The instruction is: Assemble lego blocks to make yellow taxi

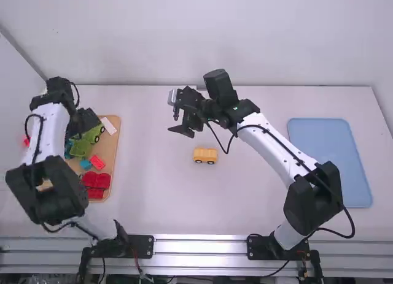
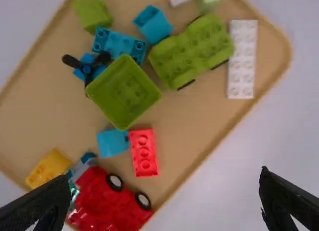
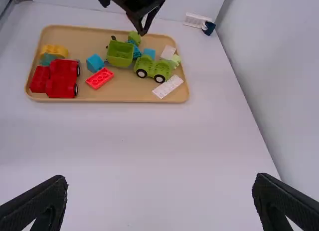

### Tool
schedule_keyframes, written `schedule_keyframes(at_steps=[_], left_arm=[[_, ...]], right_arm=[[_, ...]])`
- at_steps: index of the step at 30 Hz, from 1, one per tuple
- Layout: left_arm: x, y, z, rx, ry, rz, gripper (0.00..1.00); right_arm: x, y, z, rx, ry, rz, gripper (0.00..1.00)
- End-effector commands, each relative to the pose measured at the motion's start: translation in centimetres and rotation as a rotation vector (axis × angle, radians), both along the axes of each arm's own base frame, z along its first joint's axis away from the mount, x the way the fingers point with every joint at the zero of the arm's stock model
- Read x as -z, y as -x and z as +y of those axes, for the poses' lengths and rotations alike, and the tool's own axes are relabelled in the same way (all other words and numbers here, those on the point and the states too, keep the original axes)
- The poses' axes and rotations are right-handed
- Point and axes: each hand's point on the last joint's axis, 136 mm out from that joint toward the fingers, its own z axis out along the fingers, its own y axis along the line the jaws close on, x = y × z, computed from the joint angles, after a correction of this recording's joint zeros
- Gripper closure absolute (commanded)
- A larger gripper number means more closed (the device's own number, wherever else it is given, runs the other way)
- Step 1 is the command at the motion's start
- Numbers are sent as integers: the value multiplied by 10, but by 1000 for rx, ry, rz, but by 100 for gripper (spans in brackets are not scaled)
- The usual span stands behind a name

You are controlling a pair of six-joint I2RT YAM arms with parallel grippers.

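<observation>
White tabletop: it stretches between pale walls, a metal rail running along the bottom of the high view.
Yellow vehicle: a small blocky body on dark wheels sits on the tabletop, just right of center and slightly below the middle of the frame.
Right gripper: poised above the tabletop, up and to the left of the yellow vehicle, its jaws spread wide around nothing.
Tan tray: it lies at the left of the frame, holding an assortment of toy blocks.
Green blocks: a wheeled piece rests near an open-topped box.
Red blocks: a studded brick lies just beside a blue block, while a red wheeled toy occupies the lower part of the tray.
White brick: long and studded, it lies along the tray's upper right portion.
Yellow block: a loose piece in the tray, near the red wheeled toy.
Left gripper: held over the tray at the upper left of the frame, jaws far apart and empty.
Blue tray: flat and pale, it fills the right side of the tabletop.
</observation>
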Motion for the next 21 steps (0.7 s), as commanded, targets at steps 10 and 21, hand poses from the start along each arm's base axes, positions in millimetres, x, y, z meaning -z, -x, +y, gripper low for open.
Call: schedule_keyframes(at_steps=[10, 21], left_arm=[[15, 67, 60, -253, 79, -21, 1], [26, 140, 56, -60, 48, -44, 18]], right_arm=[[-7, -13, -8, 33, -11, -18, 1], [-6, -18, -14, 29, 1, -49, 1]])
